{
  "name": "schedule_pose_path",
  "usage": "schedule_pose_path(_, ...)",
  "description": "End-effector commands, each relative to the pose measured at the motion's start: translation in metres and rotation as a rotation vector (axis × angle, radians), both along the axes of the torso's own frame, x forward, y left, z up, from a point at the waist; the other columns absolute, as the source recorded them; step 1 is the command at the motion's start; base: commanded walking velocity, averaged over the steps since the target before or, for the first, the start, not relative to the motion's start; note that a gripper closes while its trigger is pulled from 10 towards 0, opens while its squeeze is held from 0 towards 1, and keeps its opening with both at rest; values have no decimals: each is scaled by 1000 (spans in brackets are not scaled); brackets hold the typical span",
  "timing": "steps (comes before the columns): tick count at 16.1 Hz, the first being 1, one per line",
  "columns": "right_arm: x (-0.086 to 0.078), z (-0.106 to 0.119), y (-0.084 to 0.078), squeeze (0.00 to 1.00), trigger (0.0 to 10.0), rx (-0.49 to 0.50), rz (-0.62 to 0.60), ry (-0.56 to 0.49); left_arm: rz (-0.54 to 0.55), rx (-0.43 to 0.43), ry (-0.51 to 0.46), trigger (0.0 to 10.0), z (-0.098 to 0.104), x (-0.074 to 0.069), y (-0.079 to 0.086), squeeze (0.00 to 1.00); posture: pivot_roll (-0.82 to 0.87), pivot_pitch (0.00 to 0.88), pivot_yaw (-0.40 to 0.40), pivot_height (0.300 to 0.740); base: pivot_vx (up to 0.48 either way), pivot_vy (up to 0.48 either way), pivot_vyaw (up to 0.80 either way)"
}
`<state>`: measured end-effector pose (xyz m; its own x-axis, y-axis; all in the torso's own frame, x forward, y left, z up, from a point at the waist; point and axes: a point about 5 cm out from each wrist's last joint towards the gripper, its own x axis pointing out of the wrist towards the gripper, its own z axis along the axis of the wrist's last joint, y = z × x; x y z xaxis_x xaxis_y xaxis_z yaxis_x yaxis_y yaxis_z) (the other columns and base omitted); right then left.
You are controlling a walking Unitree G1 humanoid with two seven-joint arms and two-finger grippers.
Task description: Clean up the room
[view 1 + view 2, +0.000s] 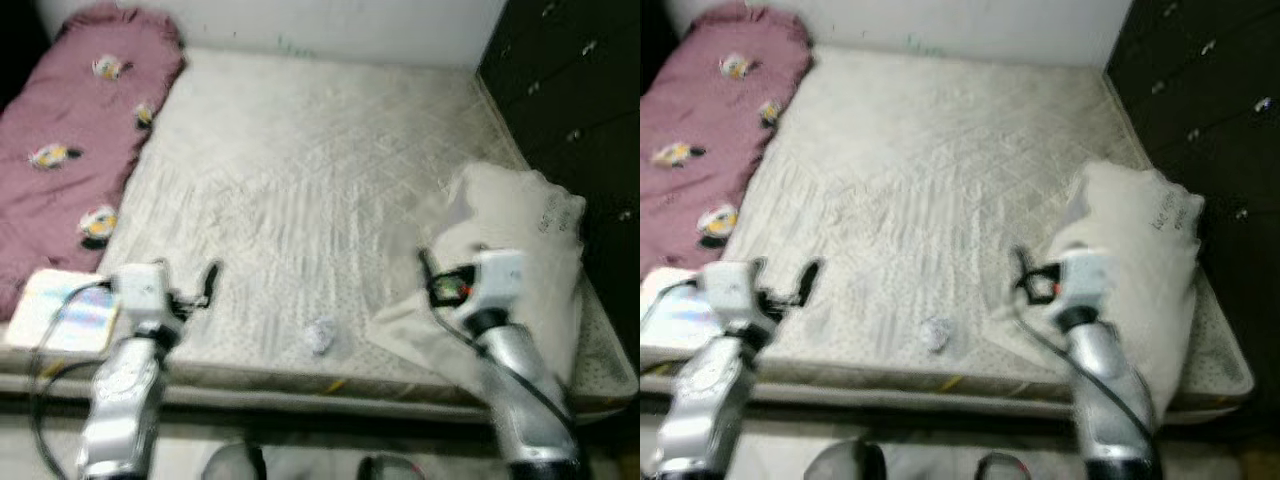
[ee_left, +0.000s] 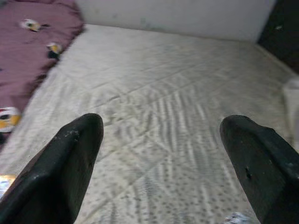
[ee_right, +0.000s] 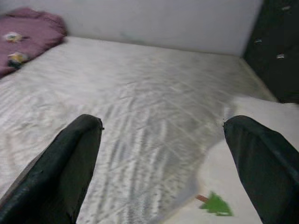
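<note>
- The left arm [image 1: 120, 385] reaches up from the near edge of the mattress [image 1: 300, 200], its wrist bent so the left gripper [image 2: 163, 154] points across the bed, fingers [image 2: 70, 163] spread wide and holding nothing.
- The right arm [image 1: 515, 385] rises the same way on the right; the right gripper [image 3: 163, 158] is released too, fingers [image 3: 65, 163] far apart, just beside the cream pillow [image 1: 510, 250].
- That pillow lies crumpled on the mattress's near right corner, next to the dark cabinet [image 1: 570, 90].
- A small crumpled wad [image 1: 319, 336] sits near the front edge, between the two grippers and touched by neither.
- A maroon quilt [image 1: 70, 140] runs along the far left side.
- A shiny flat pack [image 1: 65, 310] rests on the near left corner, beside the left wrist.
</note>
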<state>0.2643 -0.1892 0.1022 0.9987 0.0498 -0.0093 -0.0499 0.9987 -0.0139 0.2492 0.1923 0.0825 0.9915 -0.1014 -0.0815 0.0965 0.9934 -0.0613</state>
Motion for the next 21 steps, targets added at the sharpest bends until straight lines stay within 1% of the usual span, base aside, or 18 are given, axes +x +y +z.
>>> schedule_pose_path(1, -1, 3, 4, 0, 10000, 14, 0, -13, 4, 12, 12, 10000, 0, -2, 3, 0, -1, 98, -72, 740, 0, 480, 0)
schedule_pose_path(3, -1, 3, 4, 0, 10000, 14, -3, -13, 18, 5, 25, 10000, -1, -3, 3, 0, -2, 103, -69, 740, 0, 480, 0)
schedule_pose_path(5, -1, 3, 3, 0, 10000, 14, -7, -12, 23, 7, 8, 10000, 2, -3, 4, 0, 0, 102, -72, 740, 0, 480, 0)
schedule_pose_path(8, 0, 2, 4, 0, 10000, 20, -7, -9, 27, 15, -11, 10000, 4, -2, 4, 0, 1, 103, -72, 740, 0, 0, 0)
schedule_pose_path(21, 2, 2, 1, 0, 10000, 27, -20, -8, 39, 9, -16, 10000, 5, -1, 3, 0, 0, 97, -75, 740, 0, 0, 0)
